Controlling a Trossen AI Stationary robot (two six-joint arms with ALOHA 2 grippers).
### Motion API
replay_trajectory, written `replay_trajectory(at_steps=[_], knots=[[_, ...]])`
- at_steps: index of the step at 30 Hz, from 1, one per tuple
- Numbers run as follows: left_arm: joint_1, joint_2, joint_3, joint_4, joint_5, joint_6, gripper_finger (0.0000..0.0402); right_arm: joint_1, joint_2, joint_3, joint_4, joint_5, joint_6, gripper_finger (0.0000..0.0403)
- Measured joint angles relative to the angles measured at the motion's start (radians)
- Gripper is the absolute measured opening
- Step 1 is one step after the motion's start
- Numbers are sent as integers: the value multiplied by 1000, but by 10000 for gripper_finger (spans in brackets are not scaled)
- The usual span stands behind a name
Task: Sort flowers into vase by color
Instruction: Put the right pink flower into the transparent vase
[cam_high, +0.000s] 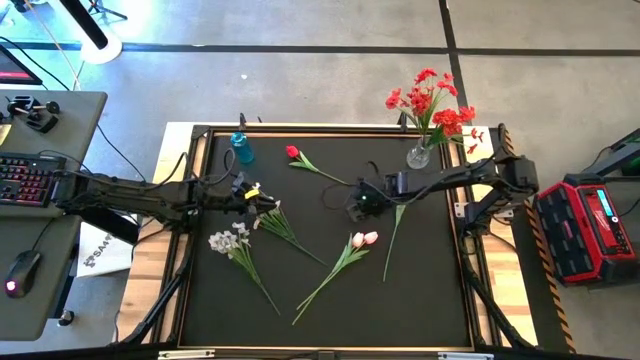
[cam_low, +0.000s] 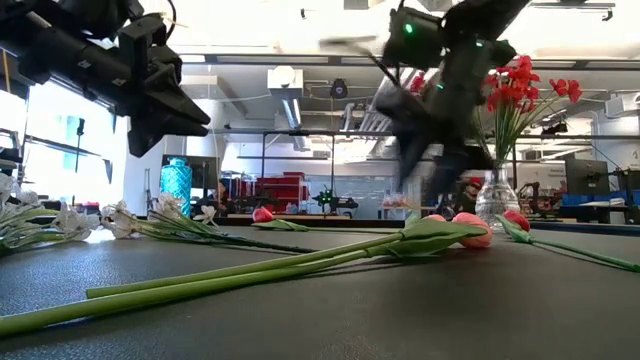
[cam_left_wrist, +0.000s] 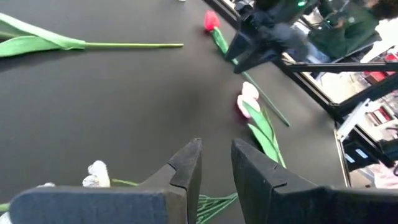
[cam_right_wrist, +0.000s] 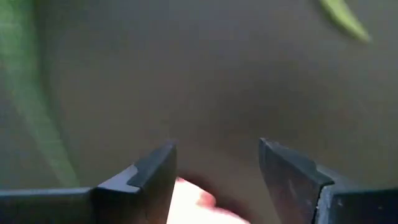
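Flowers lie on the black mat. In the high view I see a single red bud (cam_high: 293, 152), two white blossom sprays (cam_high: 228, 240) (cam_high: 275, 215), pale pink tulips (cam_high: 364, 239) and another green stem (cam_high: 392, 238). Its red bud (cam_left_wrist: 211, 20) shows in the left wrist view. A glass vase (cam_high: 419, 155) at the far right holds red sprays (cam_high: 430, 100). My right gripper (cam_high: 358, 205) hangs open just above the tulip heads (cam_right_wrist: 189, 200), blurred in the low view (cam_low: 430, 165). My left gripper (cam_left_wrist: 216, 168) is open over a white spray (cam_left_wrist: 96, 174), holding nothing.
A blue vase (cam_high: 241, 148) stands near the mat's far left corner. A raised frame (cam_high: 470, 250) borders the mat. A red box (cam_high: 590, 230) sits to the table's right, a desk with a keyboard (cam_high: 25, 180) to its left. Bare mat lies toward the near right corner.
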Motion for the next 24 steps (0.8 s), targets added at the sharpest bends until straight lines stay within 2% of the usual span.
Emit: replay_trajectory(at_steps=[2,7,12,17,24], knots=[[0,0,0,0,5,-1,74,6,8,1,67,-26,2,213],[-2,0,0,3,20,-37,74,16,10,1,-20,-116,317,213],[-2,0,0,4,29,-21,74,96,-1,0,-53,-137,501,213],[-2,0,0,-14,58,11,74,202,-2,0,-40,-129,694,204],[-2,0,0,-62,69,54,74,313,33,0,-19,-20,954,139]])
